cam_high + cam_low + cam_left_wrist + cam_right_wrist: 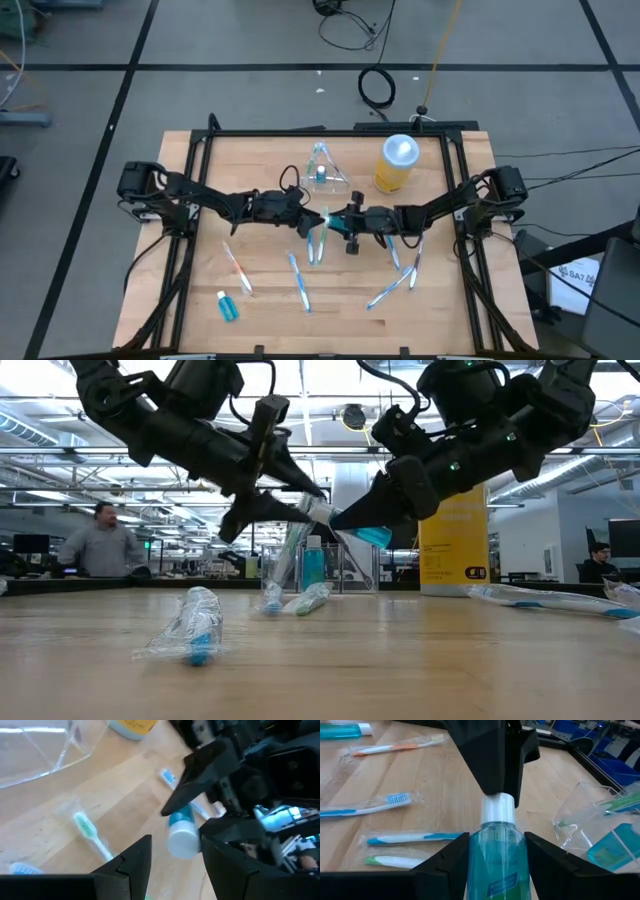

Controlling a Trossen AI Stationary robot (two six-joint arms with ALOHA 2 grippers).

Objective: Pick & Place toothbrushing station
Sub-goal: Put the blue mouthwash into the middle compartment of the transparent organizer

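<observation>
A small mouthwash bottle [497, 865], blue liquid with a white cap, hangs above the table's middle between my two grippers. My right gripper [497, 851] is shut on its body. My left gripper [175, 845] faces it from the table's left, its fingers at the cap. The toothbrushing station [322, 172], a see-through holder, stands on the table just beyond them, with a small blue bottle and a toothbrush inside. My left gripper has the bottle's white cap [182, 840] between its two fingertips and comes at it nearly level from the table's left. The cap lies against one finger [215, 850]; touch on the other is not plain. My right gripper pinches the bottle's blue body [496, 840] between its two fingers, nearly level from the table's right, fingers lying along the bottle. The bottle is lifted clear of the table, its cap end pointing toward the left arm.
A yellow jar [397, 165] with a white lid stands at the far right. Several wrapped toothbrushes [300, 280] lie on the near half of the table, and another small blue bottle [228, 305] lies near the front left. Black frame rails [190, 170] border the table.
</observation>
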